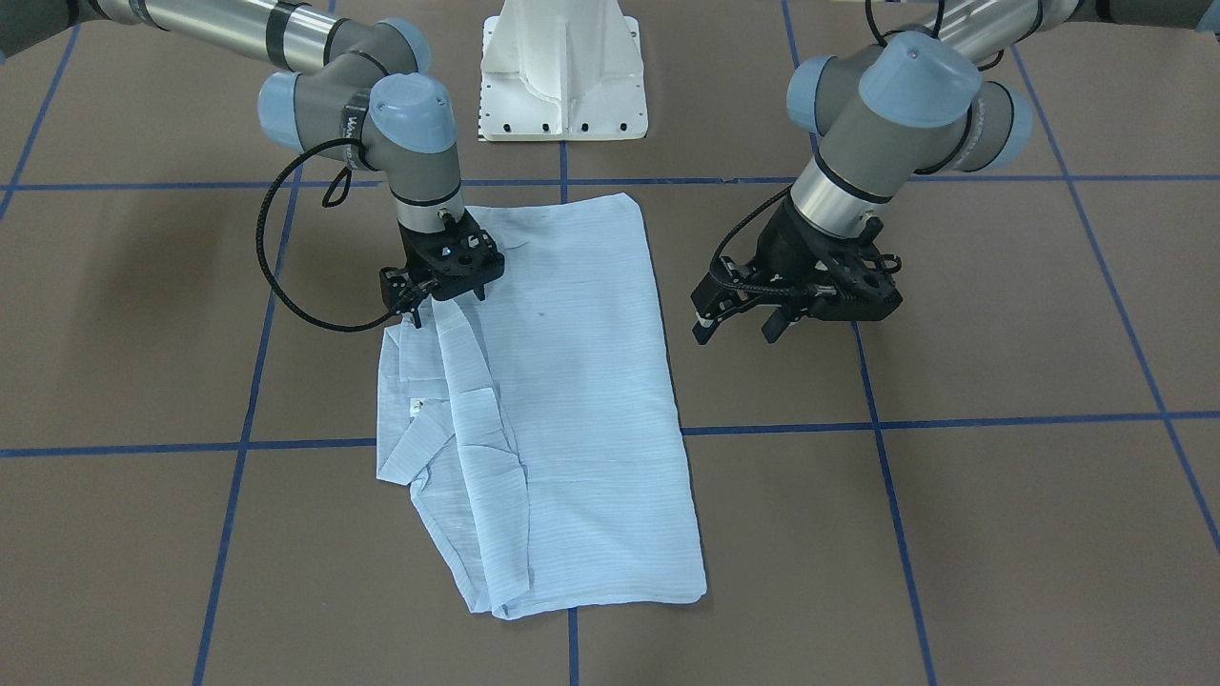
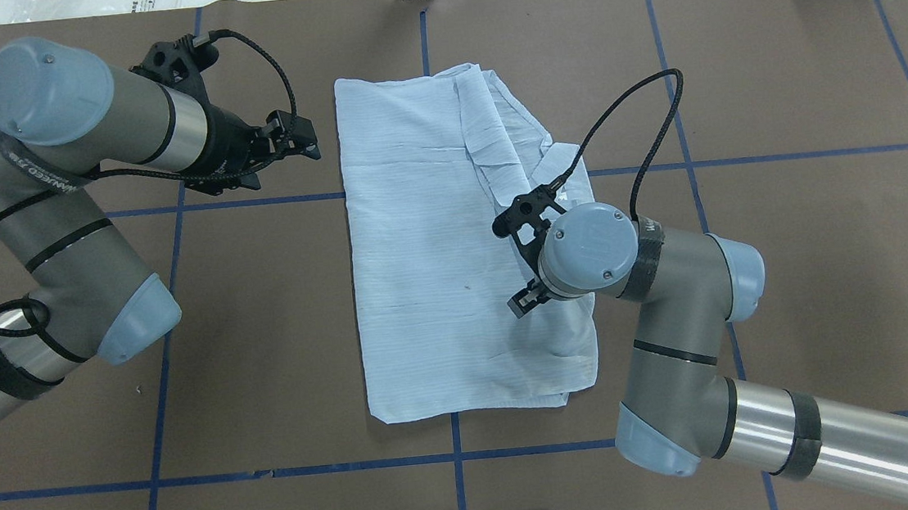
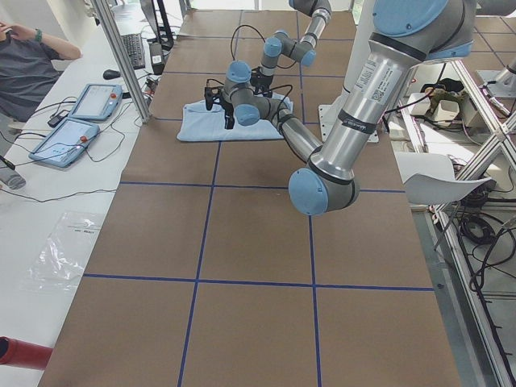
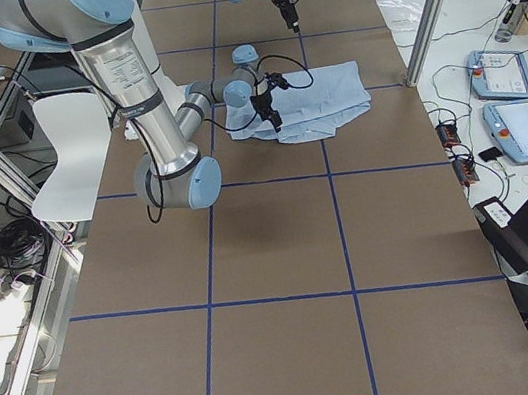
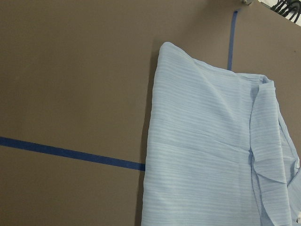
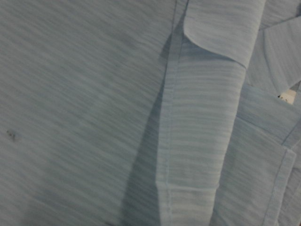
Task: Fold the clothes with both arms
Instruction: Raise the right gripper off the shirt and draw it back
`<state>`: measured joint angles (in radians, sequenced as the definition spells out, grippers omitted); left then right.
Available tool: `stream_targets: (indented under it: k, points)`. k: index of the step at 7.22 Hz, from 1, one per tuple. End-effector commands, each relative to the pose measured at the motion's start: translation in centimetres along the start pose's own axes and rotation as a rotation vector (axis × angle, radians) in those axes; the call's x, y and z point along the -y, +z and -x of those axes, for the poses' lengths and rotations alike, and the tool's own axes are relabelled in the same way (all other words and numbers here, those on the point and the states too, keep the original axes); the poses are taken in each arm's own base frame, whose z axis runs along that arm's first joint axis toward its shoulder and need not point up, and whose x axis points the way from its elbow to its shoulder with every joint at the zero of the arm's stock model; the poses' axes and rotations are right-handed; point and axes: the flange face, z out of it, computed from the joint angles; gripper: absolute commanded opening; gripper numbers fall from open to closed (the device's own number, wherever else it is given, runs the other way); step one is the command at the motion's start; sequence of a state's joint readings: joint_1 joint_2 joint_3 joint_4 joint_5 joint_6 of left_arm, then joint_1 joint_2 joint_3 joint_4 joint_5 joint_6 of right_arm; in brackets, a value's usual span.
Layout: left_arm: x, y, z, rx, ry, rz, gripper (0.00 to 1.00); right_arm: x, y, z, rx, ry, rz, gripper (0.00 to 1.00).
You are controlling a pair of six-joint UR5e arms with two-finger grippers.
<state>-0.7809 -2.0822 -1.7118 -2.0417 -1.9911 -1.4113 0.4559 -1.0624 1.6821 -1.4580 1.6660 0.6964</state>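
Note:
The light-blue striped shirt lies flat mid-table, folded into a long rectangle, with its collar and a folded-over strip along one side. It also shows in the overhead view. My right gripper points down onto that collar-side edge. The fabric rises to a small peak at its tips, and it is open at the shirt, though the fingertips are hidden. The right wrist view shows only close fabric. My left gripper is open and empty, hovering over bare table beside the shirt's other long edge.
The white fixed base stands at the robot's edge of the table. Blue tape lines cross the brown table. In the exterior left view, an operator and tablets are beside the table.

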Motion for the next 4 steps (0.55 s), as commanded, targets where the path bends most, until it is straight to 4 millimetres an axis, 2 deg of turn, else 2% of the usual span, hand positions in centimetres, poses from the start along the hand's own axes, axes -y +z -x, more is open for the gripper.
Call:
stream_targets:
  k: [1, 3, 4]
  points:
    - [0.0, -0.3, -1.0, -0.012, 0.005, -0.002, 1.0, 0.5, 0.4, -3.2, -0.036, -0.011, 0.002, 1.0]
    - [0.0, -0.5, -1.7, -0.023, 0.01, -0.004, 1.0, 0.7, 0.6, -6.5, -0.065, -0.017, 0.005, 1.0]
    - [0.0, -0.5, -2.0, -0.026, 0.012, -0.003, 1.0, 0.9, 0.6, -9.1, -0.068, -0.011, 0.017, 1.0]
